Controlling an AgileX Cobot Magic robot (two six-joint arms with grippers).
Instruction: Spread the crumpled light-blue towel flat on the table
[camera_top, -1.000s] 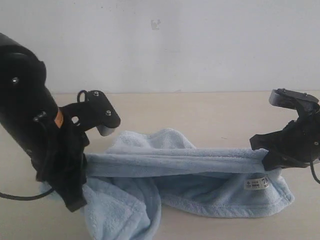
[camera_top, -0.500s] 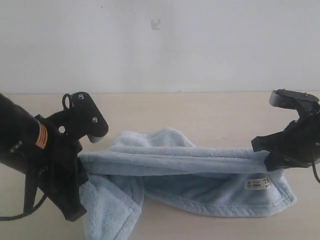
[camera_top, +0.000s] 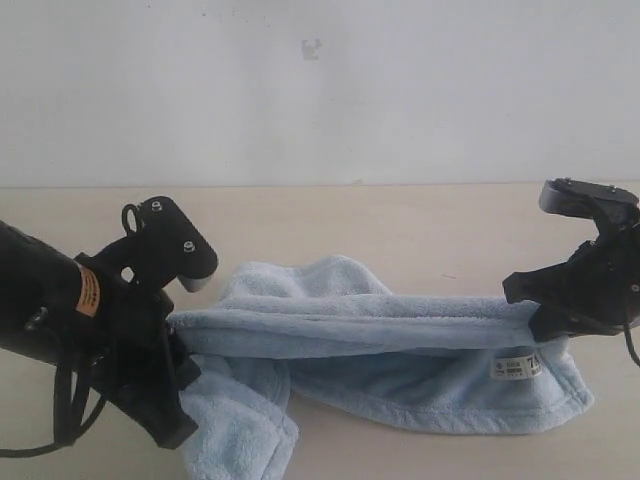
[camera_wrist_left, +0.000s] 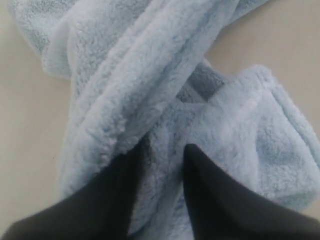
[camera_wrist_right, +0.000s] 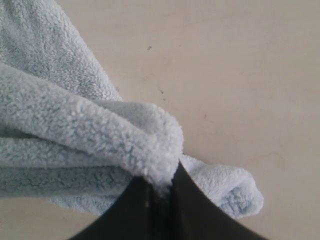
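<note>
Right gripper (camera_wrist_right: 161, 179) is seen pinched tight on a rolled fold of the towel (camera_top: 380, 325); left gripper (camera_wrist_left: 166, 149) is partly open at the opposite end, with pile bunched between its fingers. The towel runs as a stretched band between the two, the rest left sagging in folds on the table (camera_top: 400, 215). A white tag (camera_top: 515, 367) is noted below the right gripper.

We record a plain white-grey wall (camera_top: 450, 90) across the rear of the exterior view. We note one small grey mark (camera_top: 312, 47) on it, high and near the middle. The wall meets a pale beige table (camera_top: 420, 225) along a straight horizontal line. Light is even and soft; shadows are faint.
</note>
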